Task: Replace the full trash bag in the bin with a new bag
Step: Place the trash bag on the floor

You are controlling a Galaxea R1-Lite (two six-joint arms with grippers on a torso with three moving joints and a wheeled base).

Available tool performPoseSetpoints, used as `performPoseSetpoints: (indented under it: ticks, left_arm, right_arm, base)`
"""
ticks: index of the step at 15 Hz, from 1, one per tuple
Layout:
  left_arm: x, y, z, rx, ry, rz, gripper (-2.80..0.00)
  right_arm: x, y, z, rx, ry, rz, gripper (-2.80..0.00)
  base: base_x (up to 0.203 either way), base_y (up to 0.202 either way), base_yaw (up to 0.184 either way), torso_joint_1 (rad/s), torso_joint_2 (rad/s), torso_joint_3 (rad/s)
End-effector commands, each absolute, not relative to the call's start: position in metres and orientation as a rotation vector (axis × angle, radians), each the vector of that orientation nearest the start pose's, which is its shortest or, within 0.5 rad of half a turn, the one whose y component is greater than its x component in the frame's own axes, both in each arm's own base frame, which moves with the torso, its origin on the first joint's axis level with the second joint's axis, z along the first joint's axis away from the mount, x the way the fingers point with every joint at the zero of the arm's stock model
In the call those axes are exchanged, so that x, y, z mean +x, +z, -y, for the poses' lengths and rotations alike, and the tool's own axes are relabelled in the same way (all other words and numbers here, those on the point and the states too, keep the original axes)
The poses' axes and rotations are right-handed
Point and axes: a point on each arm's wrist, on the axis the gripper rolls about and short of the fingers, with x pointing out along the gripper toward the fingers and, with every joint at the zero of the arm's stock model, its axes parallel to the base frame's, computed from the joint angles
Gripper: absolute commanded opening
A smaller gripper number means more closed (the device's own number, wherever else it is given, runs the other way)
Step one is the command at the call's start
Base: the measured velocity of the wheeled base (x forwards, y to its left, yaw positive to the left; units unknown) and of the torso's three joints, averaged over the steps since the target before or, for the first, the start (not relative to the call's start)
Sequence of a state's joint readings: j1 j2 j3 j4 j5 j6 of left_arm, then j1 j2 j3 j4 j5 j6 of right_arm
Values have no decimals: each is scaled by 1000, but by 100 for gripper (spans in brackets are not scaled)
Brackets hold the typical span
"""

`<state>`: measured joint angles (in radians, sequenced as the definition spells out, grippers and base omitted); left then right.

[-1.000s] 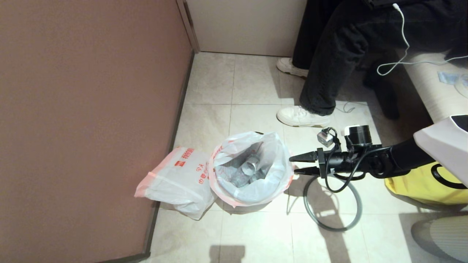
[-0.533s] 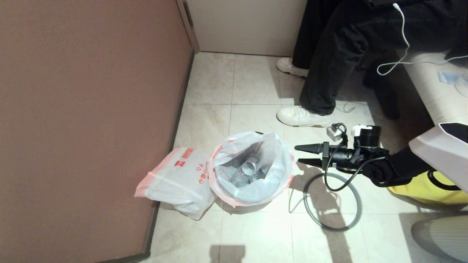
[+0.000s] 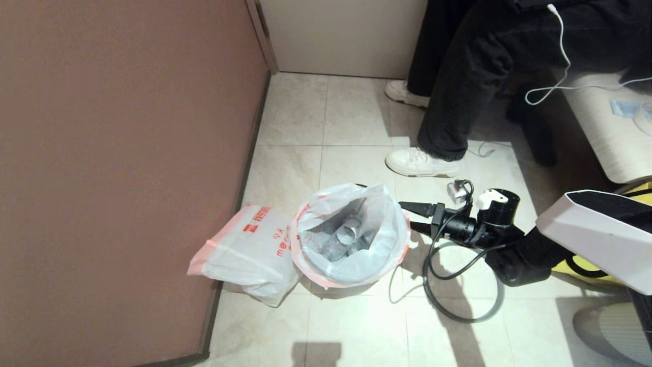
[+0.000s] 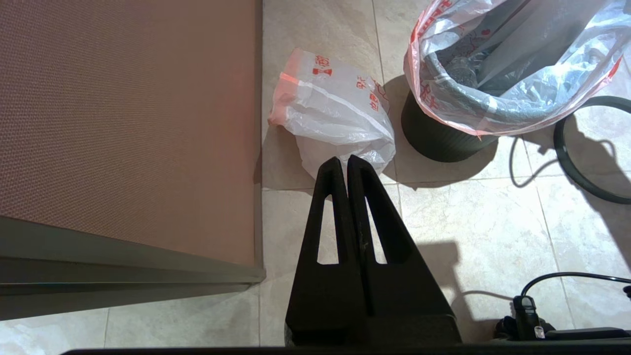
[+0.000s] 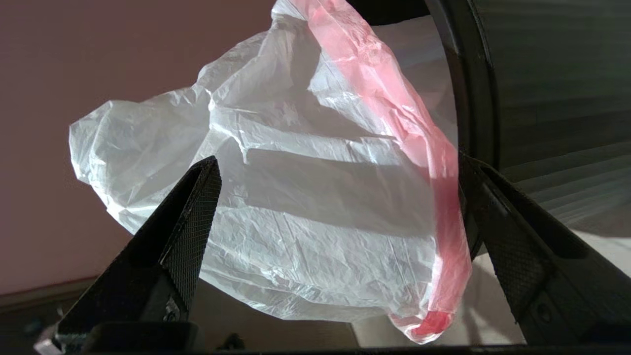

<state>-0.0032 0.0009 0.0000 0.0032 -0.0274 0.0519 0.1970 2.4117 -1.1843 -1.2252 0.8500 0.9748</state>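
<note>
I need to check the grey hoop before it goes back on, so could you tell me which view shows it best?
The head view: the grey hoop lies whole on the floor, right of the bin, partly crossed by the right arm. The left wrist view catches one arc only. The right wrist view does not show it clearly.

Red print on the new bag, lying well beyond the right tool, on the far side of the bin: small red square logo, then a row of red Chinese characters along the pink rim band, more red characters lower on the side. Too small to read. Same print in the left wrist view, just ahead of the left tool. Red print also on the full trash bag, crumpled, illegible.
</note>
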Motion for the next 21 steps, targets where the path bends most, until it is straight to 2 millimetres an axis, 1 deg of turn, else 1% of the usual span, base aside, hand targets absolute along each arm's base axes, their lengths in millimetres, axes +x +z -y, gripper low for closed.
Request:
performPoseSetpoints:
  ticks: [1,3,6,8,9,11,12,14,17,19,21]
  left_arm:
    - [-23,75,1,52,-31,-4,-280]
    - [-23,75,1,52,-31,-4,-280]
    - [-23,75,1,52,-31,-4,-280]
    - [-23,75,1,52,-32,-4,-280]
    - [-23,75,1,52,-31,-4,-280]
    - [-23,75,1,52,-31,-4,-280]
    - [-23,75,1,52,-31,-4,-280]
    - [-23,75,1,52,-32,-4,-280]
    - [-23,75,1,52,-31,-4,-280]
    - [-23,75,1,52,-31,-4,-280]
    - [-23,75,1,52,-31,-4,-280]
  right_arm:
    - [436,59,-107,910,966,-526,0]
    - [434,67,-106,973,987,-519,0]
    - [429,84,-106,1057,1098,-556,0]
    - [427,80,-110,1051,1110,-573,0]
    - [428,76,-108,1040,1109,-572,0]
    - [430,65,-106,999,1118,-572,0]
    - [432,55,-106,945,1122,-556,0]
    - [433,47,-107,918,1110,-588,0]
    - [423,51,-126,906,1154,-626,0]
    - [419,58,-130,915,1167,-636,0]
    - [411,64,-138,925,1186,-658,0]
  base:
    - [0,0,0,0,0,0]
    - [0,0,0,0,0,0]
    - [0,0,0,0,0,0]
    - [0,0,0,0,0,0]
    - [0,0,0,0,0,0]
    - [0,0,0,0,0,0]
    - [0,0,0,0,0,0]
    - [0,0,0,0,0,0]
    - [0,0,0,0,0,0]
    - [0,0,0,0,0,0]
    - [0,0,0,0,0,0]
